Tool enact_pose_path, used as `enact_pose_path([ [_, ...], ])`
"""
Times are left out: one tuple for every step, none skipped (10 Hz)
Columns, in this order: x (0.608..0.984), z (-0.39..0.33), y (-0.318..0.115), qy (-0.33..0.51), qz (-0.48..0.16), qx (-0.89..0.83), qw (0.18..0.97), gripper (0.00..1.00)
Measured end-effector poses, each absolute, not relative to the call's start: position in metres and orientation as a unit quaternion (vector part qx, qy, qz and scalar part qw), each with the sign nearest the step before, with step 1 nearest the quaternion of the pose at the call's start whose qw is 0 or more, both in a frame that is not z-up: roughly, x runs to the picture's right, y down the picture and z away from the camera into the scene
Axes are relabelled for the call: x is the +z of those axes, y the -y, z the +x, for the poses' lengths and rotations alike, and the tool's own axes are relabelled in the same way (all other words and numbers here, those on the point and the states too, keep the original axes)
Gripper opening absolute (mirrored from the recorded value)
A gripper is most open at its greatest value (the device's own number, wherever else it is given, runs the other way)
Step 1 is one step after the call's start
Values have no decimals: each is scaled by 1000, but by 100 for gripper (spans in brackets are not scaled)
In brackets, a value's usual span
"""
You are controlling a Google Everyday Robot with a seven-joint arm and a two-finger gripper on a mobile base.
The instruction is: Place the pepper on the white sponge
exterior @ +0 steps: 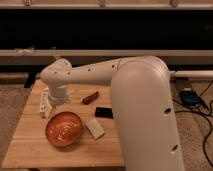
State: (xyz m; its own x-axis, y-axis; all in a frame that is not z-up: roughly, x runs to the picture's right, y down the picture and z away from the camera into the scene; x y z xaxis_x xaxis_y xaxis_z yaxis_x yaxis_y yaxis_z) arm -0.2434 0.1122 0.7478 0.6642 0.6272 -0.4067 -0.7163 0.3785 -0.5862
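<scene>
Camera view, the only one.
- Wooden table (35, 150), with the white arm (140, 100) reaching across from 3 o'clock.
- Gripper (58, 100) points down over the table's far left, at about 12 o'clock from the orange bowl (64, 129). Cannot tell whether it is open or closed.
- Pepper (90, 97) lies on the wood at 3 o'clock from the gripper, apart from it.
- White sponge (94, 128) lies just beside the bowl at its 3 o'clock, bare on top.
- Black rectangle (104, 112) lies between pepper and sponge.
- White bar (45, 105), possibly yellow-tipped, lies at 9 o'clock from the gripper.
</scene>
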Motion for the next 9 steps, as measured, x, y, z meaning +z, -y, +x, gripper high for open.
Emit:
enact_pose_path([
  [748, -243, -112, -58, -382, 406, 828, 80],
  [748, -243, -112, -58, -382, 406, 828, 80],
  [748, -243, -112, -58, -382, 406, 828, 80],
  [748, -243, -112, -58, -382, 406, 828, 80],
  [748, -243, -112, -58, -382, 406, 828, 80],
  [748, -244, -112, -58, -382, 406, 828, 80],
  [750, -242, -112, -61, -381, 409, 827, 80],
  [755, -237, -113, -74, -380, 416, 823, 80],
  [765, -231, -114, -86, -377, 424, 819, 80],
])
